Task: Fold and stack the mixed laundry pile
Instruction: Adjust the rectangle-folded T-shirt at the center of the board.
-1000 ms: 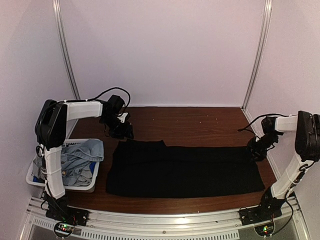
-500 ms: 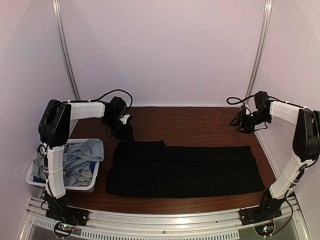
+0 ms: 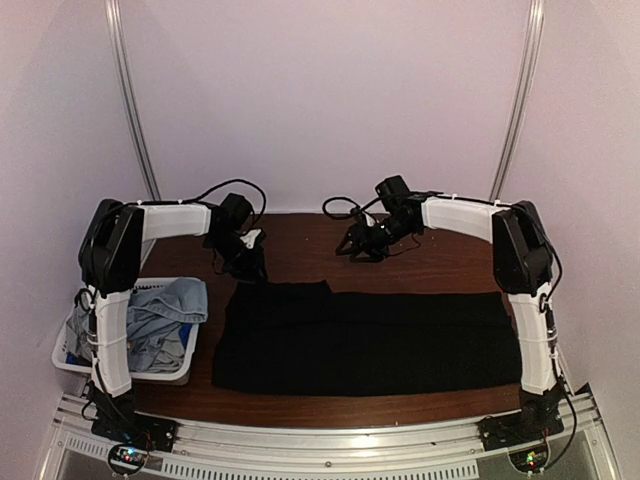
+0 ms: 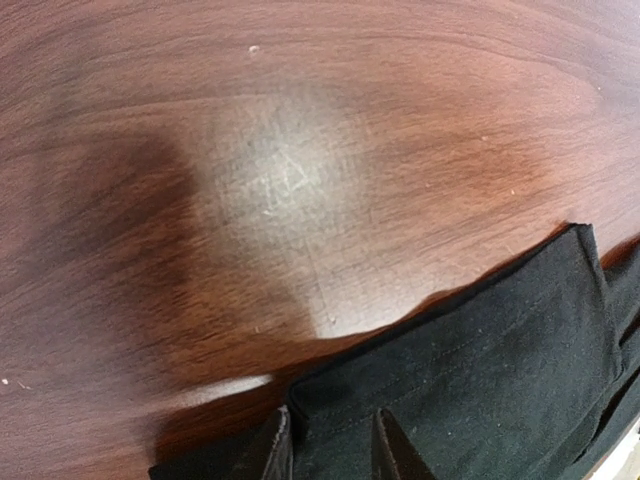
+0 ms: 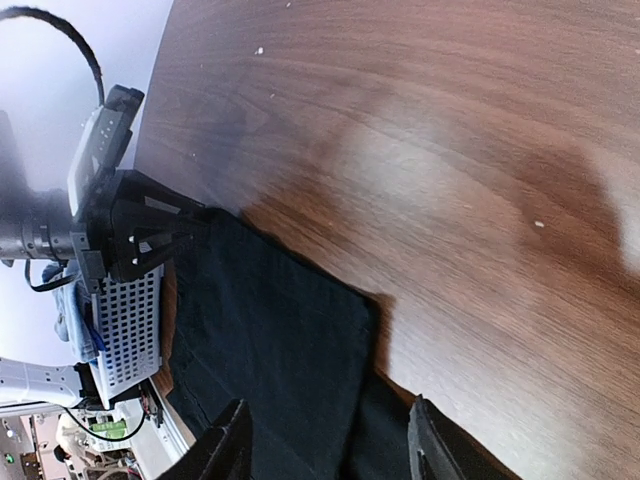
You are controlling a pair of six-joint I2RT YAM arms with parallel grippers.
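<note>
My left hand (image 3: 254,268) sits at the far-left corner of the black shirt (image 3: 370,345), spread flat on the worktop (image 3: 440,245); I cannot tell if it grips. My right hand (image 3: 358,250) hovers released above the far edge. I judge the fold is starting: next, pinch there, draw nearward.

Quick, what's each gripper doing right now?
Left gripper: astride the black garment corner; grip cannot be told.
Right gripper: open, holding nothing.

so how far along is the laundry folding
So far: the black garment lies flat in a long folded band. In hand: the left gripper is at its far-left corner, grip unclear; the right gripper hovers open near its far edge. Left: the denim piece sits in the white basket, nothing stacked.
</note>
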